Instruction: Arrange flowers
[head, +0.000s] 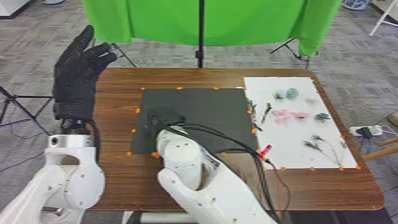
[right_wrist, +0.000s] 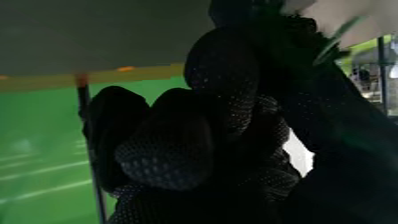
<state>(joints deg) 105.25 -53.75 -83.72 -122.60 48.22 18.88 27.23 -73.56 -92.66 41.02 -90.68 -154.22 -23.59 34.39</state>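
Right hand (head: 167, 118) is pinching a green sprig (right_wrist: 338, 41) over the dark mat (head: 218, 102), centre left; I'm judging this as placing, with gentle lowering and release coming next. Pink flowers (head: 282, 116) are lying centre right on a white sheet (head: 262, 87). Brown surface (head: 329, 190) is supporting both; green cloth (head: 266, 25) is hanging top centre.

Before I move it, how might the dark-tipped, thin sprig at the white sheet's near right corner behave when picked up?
The sprig is probably light, being so slender. It fans out thinly, so it may bend or snap under a hard pinch.
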